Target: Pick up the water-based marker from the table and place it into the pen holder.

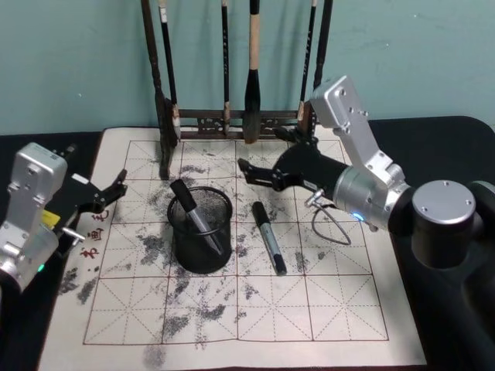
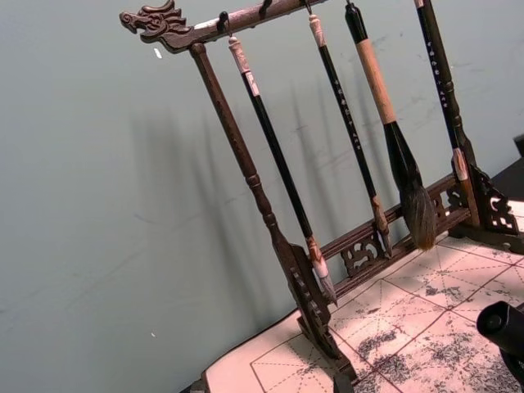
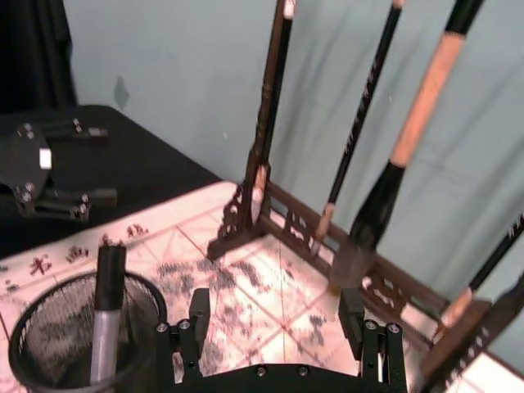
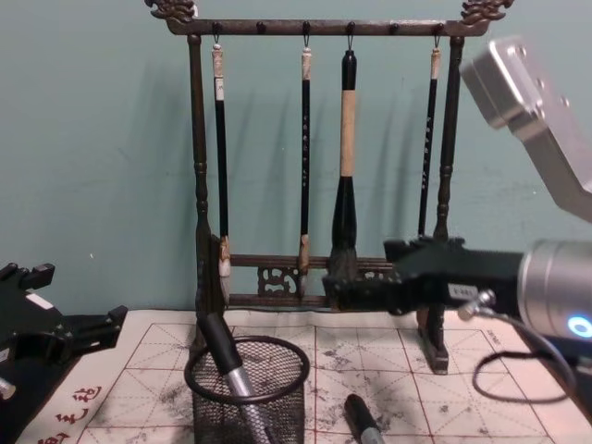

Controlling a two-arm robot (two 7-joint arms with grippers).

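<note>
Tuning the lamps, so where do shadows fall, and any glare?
Left wrist view: dark carved wooden brush rack throws soft shadows on the teal wall. Chest view: similar soft shadows. Head view: no glare on the ink-stained gridded paper mat.

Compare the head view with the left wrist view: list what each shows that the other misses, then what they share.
Head view, not left wrist: most of the mesh pen holder, the marker lying on the mat beside it, the open left gripper and the open right gripper. Left wrist, not head: the carved dragon-head top bar. Shared: brush rack, hanging brushes, gridded mat; perhaps the cap of the marker standing in the holder.
</note>
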